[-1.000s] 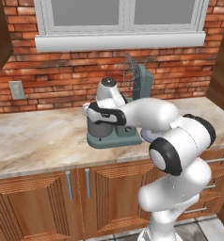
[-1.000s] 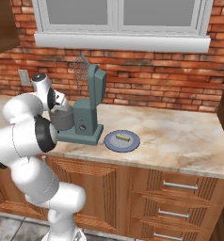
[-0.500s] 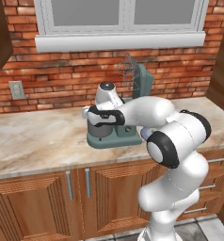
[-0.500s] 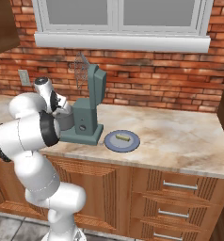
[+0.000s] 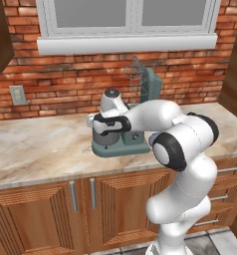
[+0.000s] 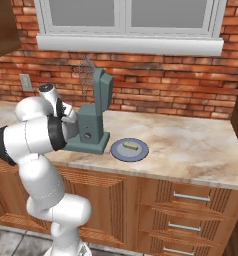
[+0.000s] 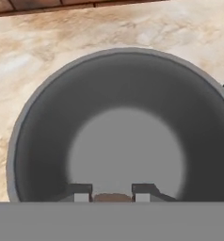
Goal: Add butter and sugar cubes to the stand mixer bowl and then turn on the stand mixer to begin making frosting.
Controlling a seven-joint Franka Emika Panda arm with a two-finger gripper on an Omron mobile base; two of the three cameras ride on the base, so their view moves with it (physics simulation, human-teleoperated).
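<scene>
My hand (image 7: 111, 194) poised over stand mixer bowl (image 7: 123, 127), small brownish piece between fingertips; grip or release, cannot tell. Bowl on stand mixer (image 6: 93, 122) base, far on table (image 5: 36, 149). Judged: dropping ingredient; next, let go, lift clear.

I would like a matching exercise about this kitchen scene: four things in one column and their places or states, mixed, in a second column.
Things:
1. stand mixer bowl
2. wire whisk
3. blue-grey plate
4. wall outlet

Places or states:
A. raised up with the tilted mixer head
B. on the brick wall, left of the stand mixer
C. directly under the fingers
D. on the counter, right of the mixer, holding a small yellow piece

Pairs: 1-C, 2-A, 3-D, 4-B
</scene>
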